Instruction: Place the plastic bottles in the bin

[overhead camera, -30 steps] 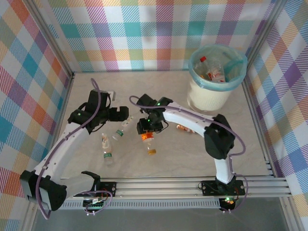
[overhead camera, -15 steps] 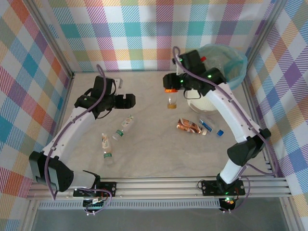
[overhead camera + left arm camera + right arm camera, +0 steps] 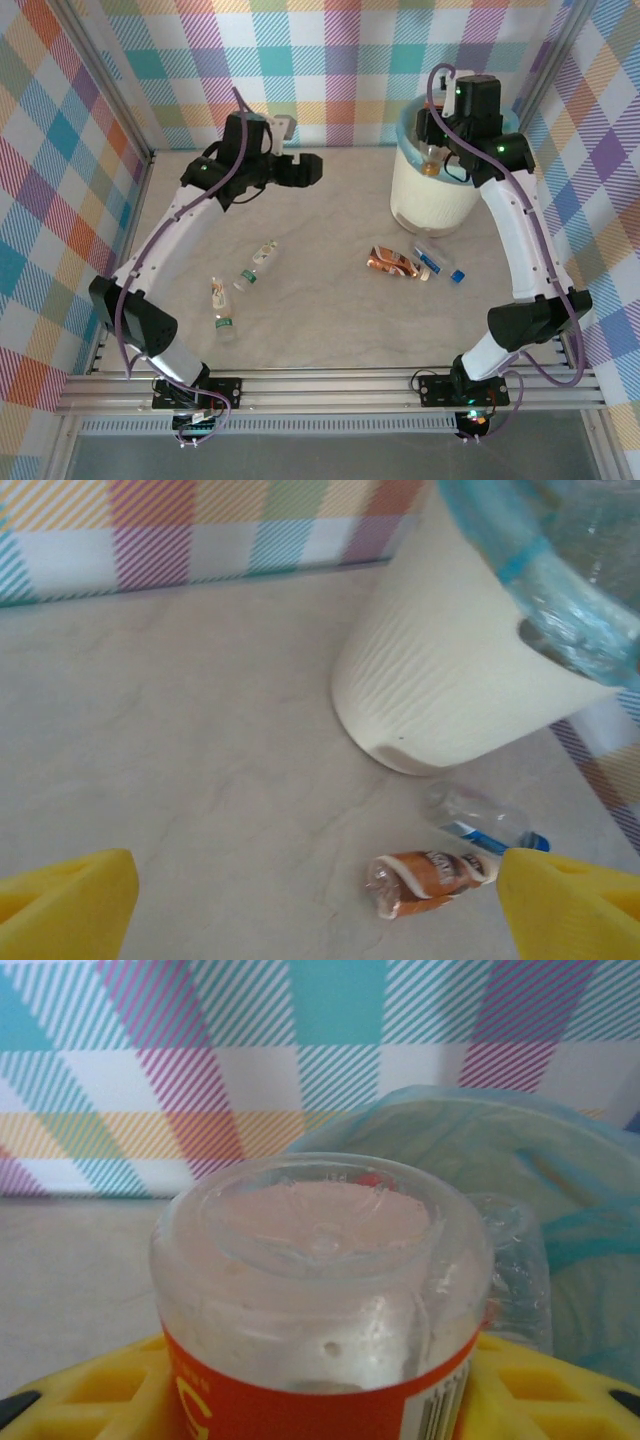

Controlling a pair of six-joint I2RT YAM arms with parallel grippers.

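Observation:
My right gripper [image 3: 433, 143] hangs over the near-left rim of the bin [image 3: 420, 205]. It is shut on a clear bottle with an orange-red label [image 3: 432, 162]. In the right wrist view that bottle [image 3: 320, 1270] stands base-up between my yellow fingers [image 3: 540, 1390], with the teal liner [image 3: 500, 1150] behind it. My left gripper [image 3: 312, 170] is open and empty, high over the back of the table. Its wrist view shows the bin [image 3: 450, 680], a crushed orange bottle [image 3: 430, 878] and a clear blue-labelled bottle [image 3: 480, 818]. Two more bottles [image 3: 255, 268] lie at the front left.
The crushed orange bottle [image 3: 392, 262] and the blue-labelled one [image 3: 440, 265] lie just in front of the bin. Two small bottles [image 3: 220, 310] lie side by side near the left arm. Checked walls close the table at the back and both sides.
The right arm lifted the orange-labelled bottle from the table's middle and carried it back and right to above the bin. The left arm swung toward the back wall and narrowed its jaws slightly.

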